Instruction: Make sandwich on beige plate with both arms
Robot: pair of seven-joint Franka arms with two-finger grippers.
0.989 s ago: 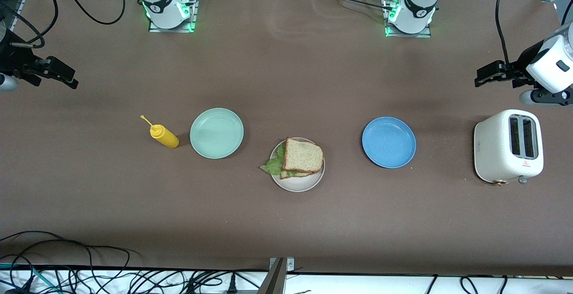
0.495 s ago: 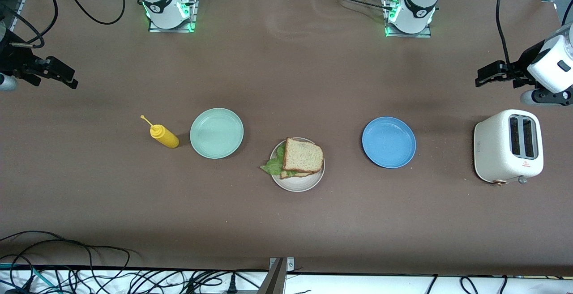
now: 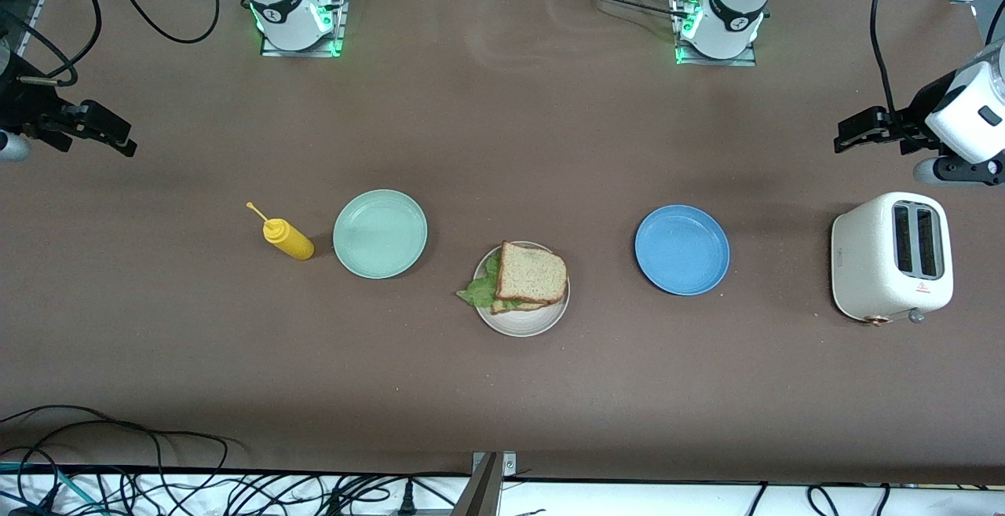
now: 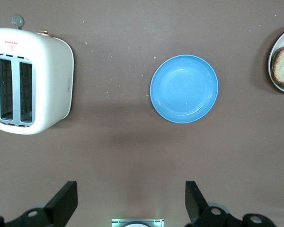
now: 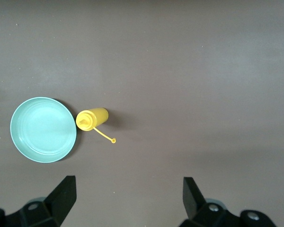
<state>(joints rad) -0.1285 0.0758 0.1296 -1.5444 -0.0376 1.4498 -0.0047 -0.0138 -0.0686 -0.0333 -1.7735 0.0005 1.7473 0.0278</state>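
We see the brown table (image 3: 502,390) carrying, from largest to smallest, the white two-slot toaster (image 3: 892,257) at the left arm's end, three plates in a row, and a yellow squeeze bottle (image 3: 287,238) toward the right arm's end. The left gripper (image 4: 130,204) hangs high with its fingers (image 4: 64,204) spread wide and nothing between them; the toaster and the blue plate (image 4: 183,88) lie well below and apart from those fingers. The right gripper (image 5: 127,201) also hovers, its fingers (image 5: 61,197) wide and empty, with the mint-green plate (image 5: 43,129) and the bottle well clear beneath them. The beige plate (image 3: 524,323) sits between the other two plates, far from both sets of fingers, and the sandwich (image 3: 531,274) lies on it: bread on top, lettuce leaf (image 3: 477,290) spilling over the rim, a second slice under it. We judge the stack complete. It looks light, soft and easily crushed or slid apart; if we must move it, a gentle pinch across opposite crusts seems safest.
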